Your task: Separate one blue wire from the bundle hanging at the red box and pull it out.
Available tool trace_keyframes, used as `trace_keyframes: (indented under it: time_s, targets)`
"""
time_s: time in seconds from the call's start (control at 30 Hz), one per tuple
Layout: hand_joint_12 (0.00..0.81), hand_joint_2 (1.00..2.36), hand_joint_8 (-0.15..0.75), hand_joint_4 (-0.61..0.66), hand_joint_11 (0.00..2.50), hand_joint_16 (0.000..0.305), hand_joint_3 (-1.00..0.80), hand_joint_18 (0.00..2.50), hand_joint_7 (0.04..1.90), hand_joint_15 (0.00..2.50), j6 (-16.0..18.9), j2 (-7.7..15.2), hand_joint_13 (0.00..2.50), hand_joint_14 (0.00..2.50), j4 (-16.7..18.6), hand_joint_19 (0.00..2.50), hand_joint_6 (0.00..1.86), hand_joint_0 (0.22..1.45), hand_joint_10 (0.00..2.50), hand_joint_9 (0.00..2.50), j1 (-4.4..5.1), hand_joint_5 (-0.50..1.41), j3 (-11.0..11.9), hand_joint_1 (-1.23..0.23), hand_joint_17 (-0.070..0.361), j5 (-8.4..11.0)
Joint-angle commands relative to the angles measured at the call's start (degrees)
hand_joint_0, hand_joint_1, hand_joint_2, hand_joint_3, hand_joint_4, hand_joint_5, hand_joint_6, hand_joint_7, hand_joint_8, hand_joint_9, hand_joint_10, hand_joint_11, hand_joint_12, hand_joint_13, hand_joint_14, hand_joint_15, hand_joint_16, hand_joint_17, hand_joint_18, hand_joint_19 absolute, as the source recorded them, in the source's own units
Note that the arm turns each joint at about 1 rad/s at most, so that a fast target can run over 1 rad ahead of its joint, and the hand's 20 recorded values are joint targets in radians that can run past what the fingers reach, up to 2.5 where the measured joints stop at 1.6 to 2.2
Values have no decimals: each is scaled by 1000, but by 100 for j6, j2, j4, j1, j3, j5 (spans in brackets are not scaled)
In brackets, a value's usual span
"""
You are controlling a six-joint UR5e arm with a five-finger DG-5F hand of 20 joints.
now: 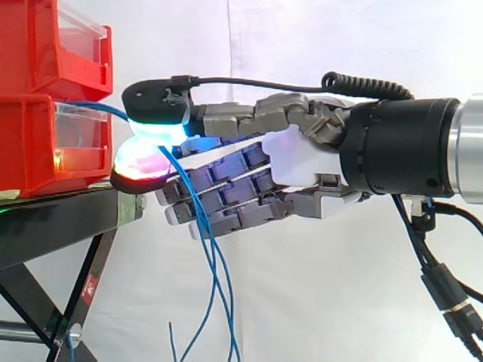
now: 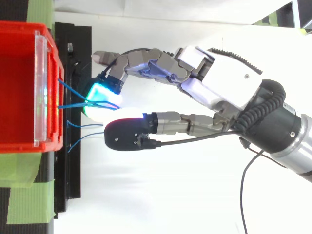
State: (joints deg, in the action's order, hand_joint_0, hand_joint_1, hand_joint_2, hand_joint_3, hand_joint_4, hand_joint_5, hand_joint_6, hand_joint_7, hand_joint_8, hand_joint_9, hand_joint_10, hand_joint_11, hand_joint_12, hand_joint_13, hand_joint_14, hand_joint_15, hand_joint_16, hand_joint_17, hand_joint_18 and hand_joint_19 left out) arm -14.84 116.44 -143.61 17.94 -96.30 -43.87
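Holding blue wire [image 1: 109,109] in hand [image 1: 302,158], pinched btw two glowing pads [image 1: 158,130], upper cyan, lower pink. Other fingers straight underneath, w/ loose strands draped across them. Pinching just in front of red box [image 1: 45,143], above edge of black stand [image 1: 53,219]. Below that, rest of bundle [image 1: 219,279] hanging down past hand. From above, looks like two strands converging into pinch; can't tell if only one is held. Squeeze firm and pull straight back from box, slow. Watch for neighbours dragging along; if so, release & re-pinch single strand.
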Motion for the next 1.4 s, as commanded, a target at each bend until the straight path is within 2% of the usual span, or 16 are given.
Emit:
trace_keyframes:
  time_s: [0.0, 0.13, 0.33, 0.67, 0.87, 1.37]
  targets:
    - [394, 1010, 328, 247, 21, 56, -367, 293, 836, 155, 201, 1, 239, 4, -194, 94, 802, 564, 0, 341, -10, -174, -3, -675, 126, -16]
    - [395, 1010, 329, 247, 29, 56, -376, 295, 840, 155, 350, -7, 239, 4, -352, 94, 798, 558, 0, 339, -10, -174, 6, -673, 126, -25]
    - [395, 1009, 329, 247, 16, 56, -385, 296, 844, 150, 438, -7, 240, 4, -396, 96, 796, 557, 0, 339, -10, -173, 6, -672, 127, -34]
    - [395, 1009, 328, 245, 22, 56, -383, 303, 842, 160, 438, -7, 256, 4, -396, 96, 800, 567, 0, 344, -10, -172, 6, -663, 125, -34]
    - [394, 1009, 329, 247, 25, 56, -383, 306, 836, 156, 456, -7, 256, 6, -396, 102, 802, 568, 0, 348, -36, -171, 146, -662, 125, -34]
    - [393, 1012, 331, 194, 27, 54, -334, 341, 822, 157, 491, -25, 276, 4, -528, 102, 860, 596, 2, 360, -71, -177, 146, -680, 122, -51]
